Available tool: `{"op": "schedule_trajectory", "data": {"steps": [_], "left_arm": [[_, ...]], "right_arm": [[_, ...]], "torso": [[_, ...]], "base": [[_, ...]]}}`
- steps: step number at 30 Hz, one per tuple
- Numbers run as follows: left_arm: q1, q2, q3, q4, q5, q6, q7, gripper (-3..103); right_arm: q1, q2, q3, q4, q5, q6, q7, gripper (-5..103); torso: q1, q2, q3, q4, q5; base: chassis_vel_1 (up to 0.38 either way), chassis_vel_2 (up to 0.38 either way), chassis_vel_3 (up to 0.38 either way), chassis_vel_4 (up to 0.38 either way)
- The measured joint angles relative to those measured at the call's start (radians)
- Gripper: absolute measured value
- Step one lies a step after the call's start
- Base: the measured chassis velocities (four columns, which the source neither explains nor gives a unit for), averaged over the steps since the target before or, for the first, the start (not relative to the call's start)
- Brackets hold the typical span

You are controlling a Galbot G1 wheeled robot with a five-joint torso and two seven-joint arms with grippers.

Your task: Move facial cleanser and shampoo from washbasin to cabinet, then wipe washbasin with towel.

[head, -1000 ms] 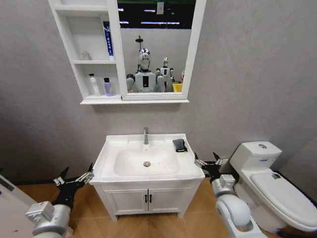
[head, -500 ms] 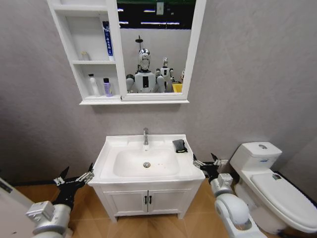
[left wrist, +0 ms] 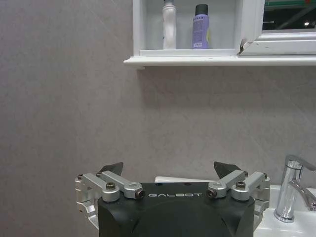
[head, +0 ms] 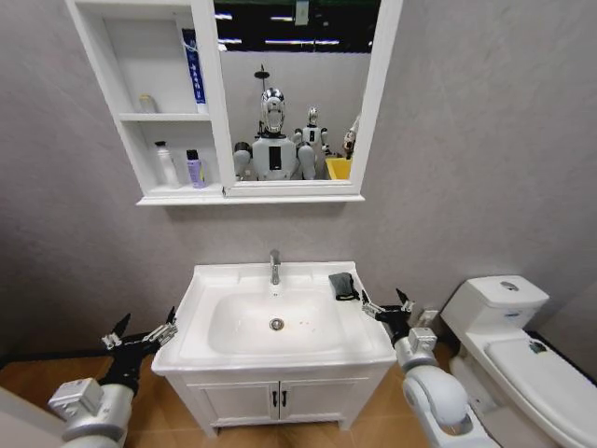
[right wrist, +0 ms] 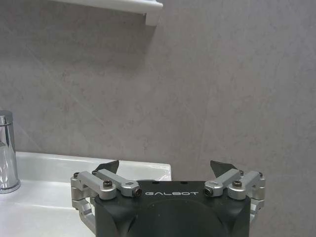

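Both grippers are held low with fingers spread: the left gripper [head: 142,334] off the washbasin's [head: 201,347] left edge, the right gripper [head: 384,305] at its right edge. The towel [head: 342,285] is parked on the rim (back-right corner), with two bottles [head: 195,168] shelved in the cabinet [head: 129,140].

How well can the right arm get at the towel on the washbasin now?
Probably yes. The towel lies on the washbasin rim, at its back right corner. The right gripper, open, hovers just beside that edge, and nothing stands between them.
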Motion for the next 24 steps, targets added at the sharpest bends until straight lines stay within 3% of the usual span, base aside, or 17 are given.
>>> {"op": "schedule_trajectory", "data": {"steps": [6, 9, 11, 17, 24], "left_arm": [[0.000, 0.000, 0.000, 0.000, 0.000, 0.000, 0.000, 100], [0.000, 0.000, 0.000, 0.000, 0.000, 0.000, 0.000, 100], [0.000, 0.000, 0.000, 0.000, 0.000, 0.000, 0.000, 100], [0.000, 0.000, 0.000, 0.000, 0.000, 0.000, 0.000, 100], [0.000, 0.000, 0.000, 0.000, 0.000, 0.000, 0.000, 100]], "right_arm": [[0.149, -0.078, -0.084, -0.093, 0.107, -0.093, 0.067, 100], [0.296, -0.146, -0.169, -0.160, 0.241, -0.195, 0.147, 100], [0.336, -0.156, -0.198, -0.182, 0.274, -0.225, 0.186, 100], [0.473, -0.138, -0.306, -0.302, 0.376, -0.332, 0.317, 100], [0.549, -0.089, -0.353, -0.396, 0.398, -0.366, 0.363, 100]], "torso": [[0.000, 0.000, 0.000, 0.0004, -0.0002], [-0.001, 0.000, 0.000, 0.0004, -0.0003], [-0.001, 0.000, 0.000, 0.0003, -0.0004], [0.000, 0.000, 0.000, 0.0003, -0.0003], [0.000, 0.000, 0.000, 0.0003, -0.0002]], "base": [[0.000, 0.000, 0.000, 0.000], [0.000, 0.000, 0.000, 0.000], [0.000, 0.000, 0.000, 0.000], [0.000, 0.000, 0.000, 0.000], [0.000, 0.000, 0.000, 0.000]]}}
